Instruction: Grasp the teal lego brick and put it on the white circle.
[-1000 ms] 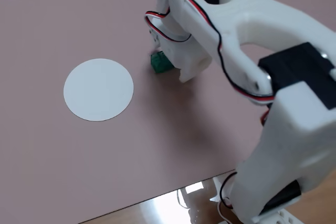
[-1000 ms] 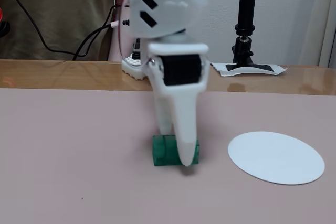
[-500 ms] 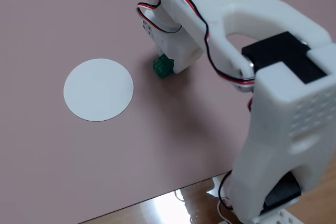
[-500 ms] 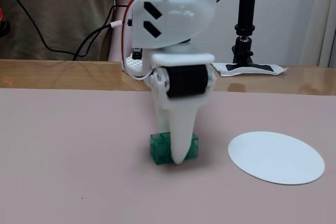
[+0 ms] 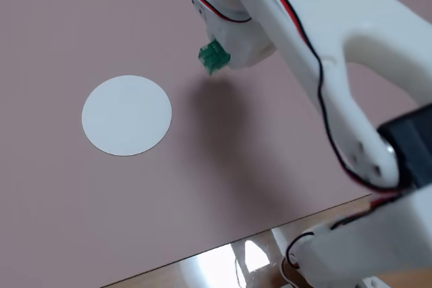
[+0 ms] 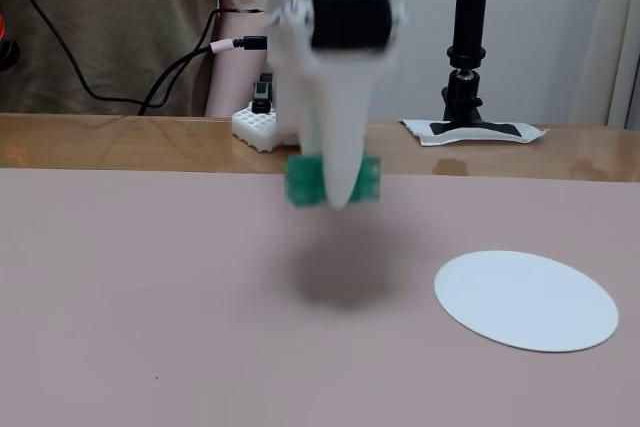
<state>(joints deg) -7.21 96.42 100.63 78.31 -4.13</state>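
Note:
The teal lego brick [image 5: 213,56] [image 6: 303,181] hangs in the air, clamped between the white fingers of my gripper [image 5: 219,59] [image 6: 335,185]. It casts a shadow on the pink mat below it. The white circle [image 5: 127,114] [image 6: 526,299] lies flat on the mat, to the left of the brick in a fixed view from above and to the right of it in a fixed view from the front. The brick is clear of the circle and well above the mat. The far fingertip is hidden behind the brick.
The pink mat [image 5: 223,187] covers a glossy wooden table [image 6: 120,142]. At the back stand a black camera stand [image 6: 470,37], a small white block [image 6: 258,124] and black cables [image 6: 170,77]. The arm's own links [image 5: 351,85] fill the right side.

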